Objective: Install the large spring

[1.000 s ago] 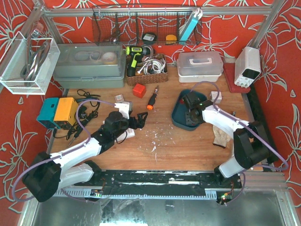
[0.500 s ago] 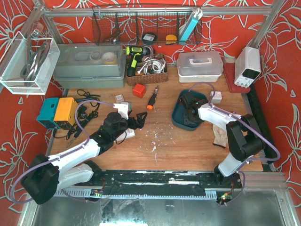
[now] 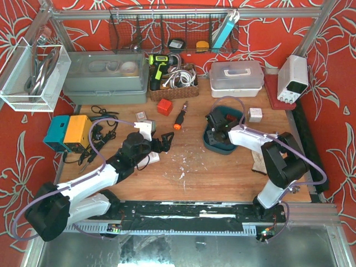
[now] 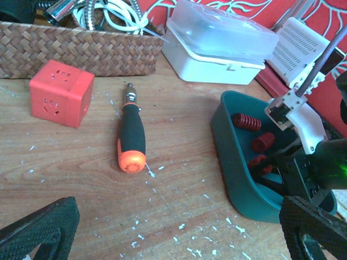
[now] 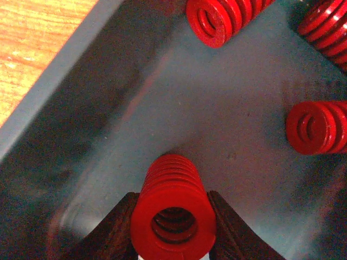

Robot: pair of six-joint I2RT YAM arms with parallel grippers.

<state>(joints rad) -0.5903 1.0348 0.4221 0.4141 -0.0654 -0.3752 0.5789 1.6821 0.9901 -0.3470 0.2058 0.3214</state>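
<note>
Right hand clamps red spring in tray.

A wooden surface flecked with white shavings. Along its far edge stand a grey-green lidded bin, a wicker basket and a white lidded box. Nearer the middle lie a red cube, an orange-and-black screwdriver near it, and a teal tray to the right.

Colour key: the spring at 6 o'clock in the right wrist view is glossy red and lies on a dark teal tray. The desk is light wood grain flecked white. The cube is red, the screwdriver black with an orange butt, the basket brown weave, and the walls red with white floral print.
</note>
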